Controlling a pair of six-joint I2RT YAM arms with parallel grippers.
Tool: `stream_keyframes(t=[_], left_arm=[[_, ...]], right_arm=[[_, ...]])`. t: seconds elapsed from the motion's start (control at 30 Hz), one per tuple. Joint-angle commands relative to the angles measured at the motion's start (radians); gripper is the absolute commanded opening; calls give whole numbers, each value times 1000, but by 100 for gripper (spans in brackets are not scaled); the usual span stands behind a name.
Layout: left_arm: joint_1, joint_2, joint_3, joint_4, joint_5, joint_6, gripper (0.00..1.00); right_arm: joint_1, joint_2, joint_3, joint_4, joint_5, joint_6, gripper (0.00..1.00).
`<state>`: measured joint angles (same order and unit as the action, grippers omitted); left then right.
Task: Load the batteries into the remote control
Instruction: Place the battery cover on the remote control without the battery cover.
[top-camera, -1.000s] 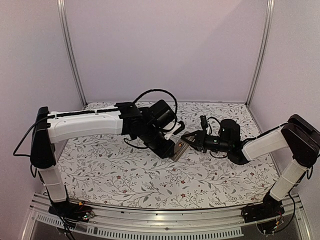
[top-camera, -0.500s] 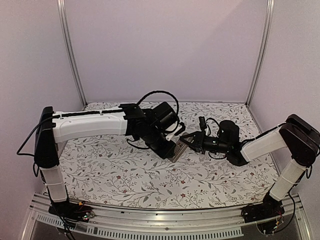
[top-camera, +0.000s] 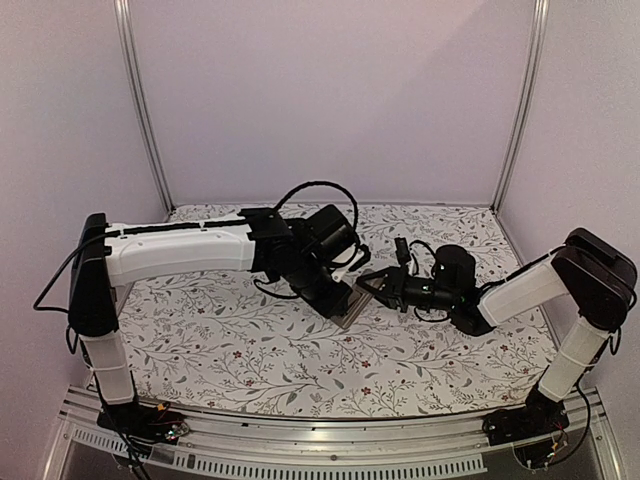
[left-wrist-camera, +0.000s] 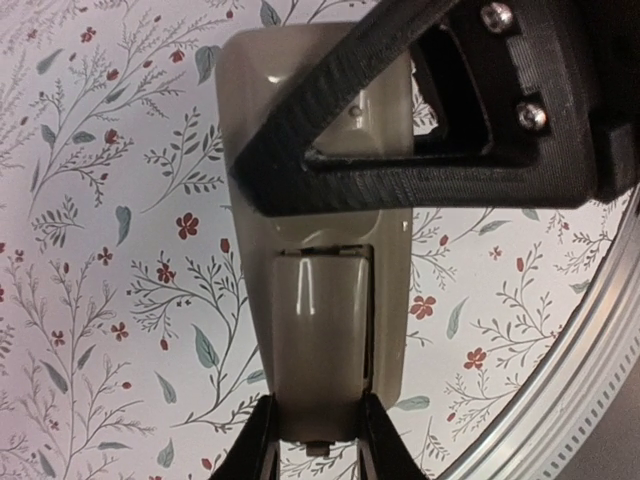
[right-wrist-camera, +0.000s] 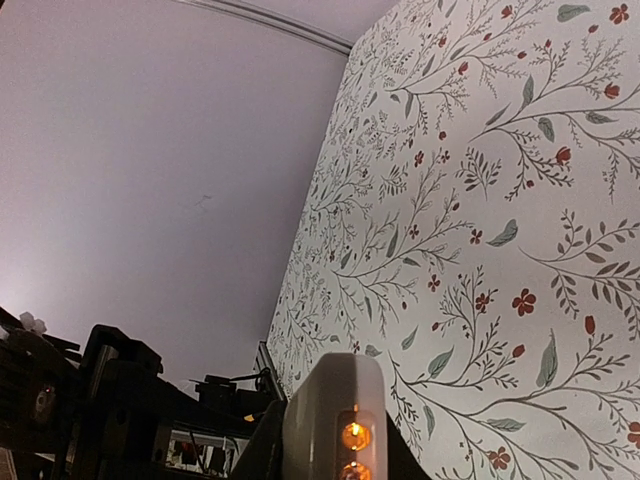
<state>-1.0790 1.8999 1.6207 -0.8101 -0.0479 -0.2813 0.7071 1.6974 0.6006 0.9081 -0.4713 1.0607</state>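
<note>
The remote control (top-camera: 352, 304) is held off the table between both grippers. In the left wrist view its grey-beige back (left-wrist-camera: 250, 240) faces the camera, with the cover panel (left-wrist-camera: 320, 340) lying on its lower half. My left gripper (left-wrist-camera: 320, 448) is shut on that lower end. My right gripper (top-camera: 370, 285) is shut on the other end. Its black finger (left-wrist-camera: 400, 185) crosses the remote's upper back. In the right wrist view the remote's end (right-wrist-camera: 330, 410), with two orange buttons, sits between the right gripper's (right-wrist-camera: 330, 455) fingers. The batteries are hidden.
The floral table cloth (top-camera: 250, 350) lies under both arms. Metal posts (top-camera: 145, 110) and pale walls enclose the back and sides. A metal rail (top-camera: 320, 440) runs along the near edge.
My right gripper has barely moved. The left arm with the remote has barely moved either.
</note>
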Motion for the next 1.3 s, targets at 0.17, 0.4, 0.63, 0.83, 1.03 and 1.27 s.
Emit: stream_keyframes(t=[0.17,0.4,0.63,0.83,1.03,1.27], left_arm=[[-8,20,28,-23,-22,8,15],[-8,39,34,-26,6,8,15],[-4,46,30,-27,4,3,15],[-6,55,36,-30,26,-2,15],[-4,63,48,-38,22,-5,15],[13,69,63,-35,37,-30,16]], right_arm=[[16,34,-8,71,8,24,3],[16,29,-12,75,15,27,3],[17,32,-10,90,20,32,3],[17,25,-15,95,32,30,3],[18,25,-13,104,23,29,3],[33,30,-15,129,9,30,3]])
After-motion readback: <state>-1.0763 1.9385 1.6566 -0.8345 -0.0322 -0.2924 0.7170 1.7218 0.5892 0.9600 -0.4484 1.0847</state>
